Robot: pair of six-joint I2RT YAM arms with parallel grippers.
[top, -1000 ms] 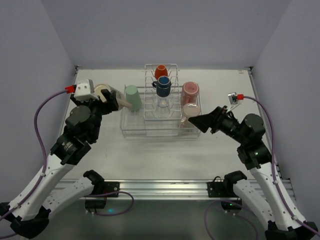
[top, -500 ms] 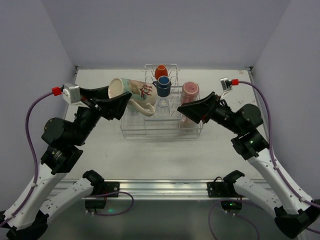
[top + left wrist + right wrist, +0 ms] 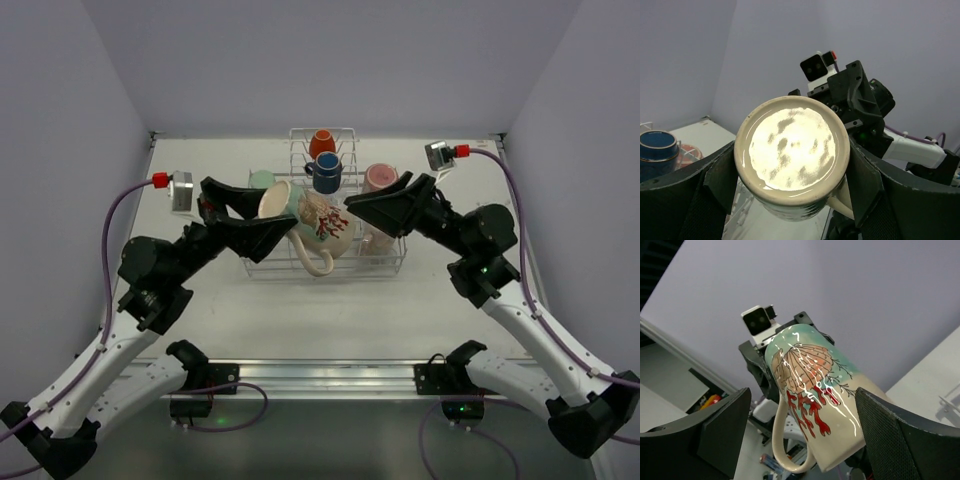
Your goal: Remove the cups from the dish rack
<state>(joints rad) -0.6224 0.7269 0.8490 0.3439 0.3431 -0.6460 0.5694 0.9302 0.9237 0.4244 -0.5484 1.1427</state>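
Note:
My left gripper (image 3: 270, 215) is shut on the cream mug (image 3: 312, 222), gripping it across the base end and holding it tilted in the air over the front of the dish rack (image 3: 300, 264). The left wrist view looks at the mug's underside (image 3: 792, 150) between my fingers (image 3: 720, 177). My right gripper (image 3: 362, 215) is open, its jaws either side of the mug's mouth end (image 3: 830, 405); contact cannot be told. An orange-red mug (image 3: 321, 142), a dark-blue mug (image 3: 326, 172), a pink tumbler (image 3: 380, 178) and a mint-green tumbler (image 3: 260, 180) sit in the rack.
The rack stands at the table's middle back, with bare white table (image 3: 320, 310) in front of it and to both sides. The dark-blue mug (image 3: 657, 150) shows at the left wrist view's left edge. Grey walls close in the back and sides.
My left gripper lifted the cream mug out of the rack's left side and carried it right, over the rack's front. My right gripper rose and moved left until it flanks the mug's mouth end.

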